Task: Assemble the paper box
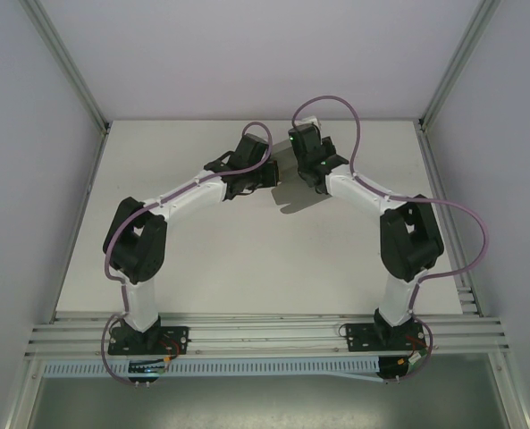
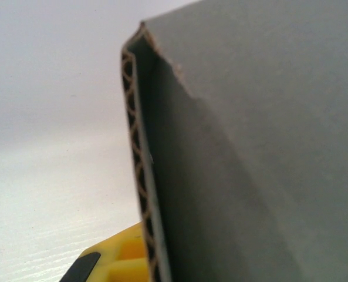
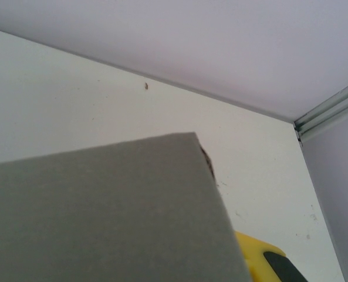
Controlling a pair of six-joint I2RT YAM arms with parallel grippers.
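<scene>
Over table: left pincer, right pincer both clamped on grey paper box.

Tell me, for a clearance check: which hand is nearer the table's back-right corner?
Right. The right hand sits right of mid-table, toward the back-right corner; the left hand faces it from the left, farther off.
</scene>
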